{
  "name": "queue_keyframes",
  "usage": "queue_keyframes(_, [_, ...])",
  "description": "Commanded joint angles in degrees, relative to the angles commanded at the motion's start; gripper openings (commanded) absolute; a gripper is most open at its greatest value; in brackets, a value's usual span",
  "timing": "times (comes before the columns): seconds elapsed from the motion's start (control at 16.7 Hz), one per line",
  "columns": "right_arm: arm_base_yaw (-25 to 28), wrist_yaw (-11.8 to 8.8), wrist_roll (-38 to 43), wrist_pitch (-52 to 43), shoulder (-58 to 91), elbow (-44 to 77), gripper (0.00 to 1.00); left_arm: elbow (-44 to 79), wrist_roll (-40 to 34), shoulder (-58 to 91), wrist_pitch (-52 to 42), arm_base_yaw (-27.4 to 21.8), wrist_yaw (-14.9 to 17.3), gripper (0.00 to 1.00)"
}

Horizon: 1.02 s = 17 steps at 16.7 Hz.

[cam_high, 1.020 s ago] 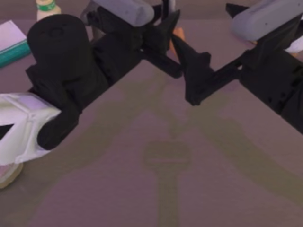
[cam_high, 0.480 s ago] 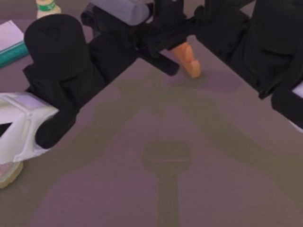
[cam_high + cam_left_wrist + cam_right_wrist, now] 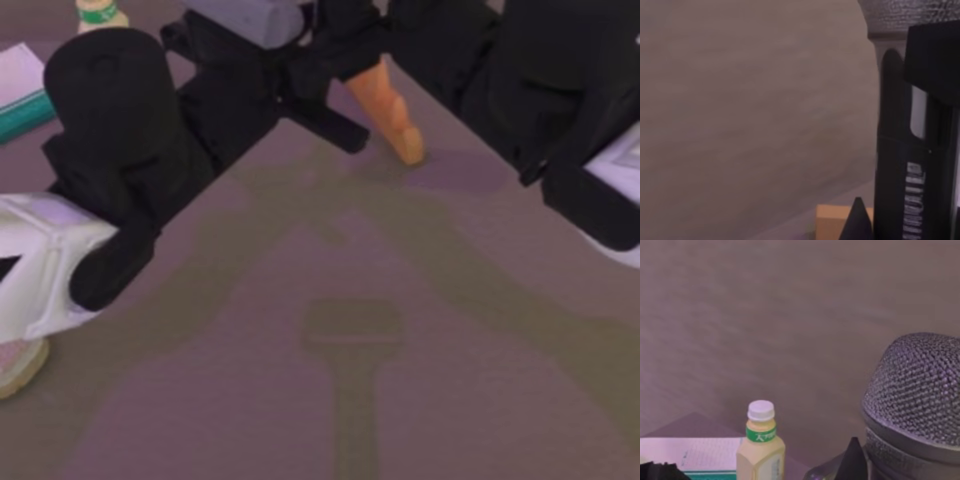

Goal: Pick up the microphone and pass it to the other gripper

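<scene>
The microphone shows in the left wrist view as a black handle (image 3: 905,175) with white lettering and a silver mesh head (image 3: 912,15). My left gripper (image 3: 330,75), at the table's far middle, is shut on the handle, with one fingertip (image 3: 858,220) showing beside it. In the top view the arms hide the microphone. My right gripper (image 3: 405,40) has closed in from the right and stands open by the mesh head (image 3: 915,395). One of its fingertips (image 3: 852,460) sits just beside the head.
An orange block (image 3: 392,112) lies on the table under the two grippers. A cream bottle with a green band (image 3: 760,450) and a white and teal book (image 3: 25,90) stand at the far left. A pale round object (image 3: 18,365) sits at the near left edge.
My right arm has swung in leftward and toward the far edge, bringing its open gripper up to the left gripper. More of the orange block has come into view. The left arm barely moved.
</scene>
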Motion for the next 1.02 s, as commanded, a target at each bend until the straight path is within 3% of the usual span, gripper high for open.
queue_keyframes(0.72, [0.00, 0.00, 0.00, 0.00, 0.00, 0.00, 0.02, 0.00, 0.00, 0.00, 0.00, 0.00, 0.00, 0.00])
queue_keyframes(1.02, [0.00, 0.00, 0.00, 0.00, 0.00, 0.00, 0.00, 0.00, 0.00, 0.00, 0.00, 0.00, 0.00, 0.00])
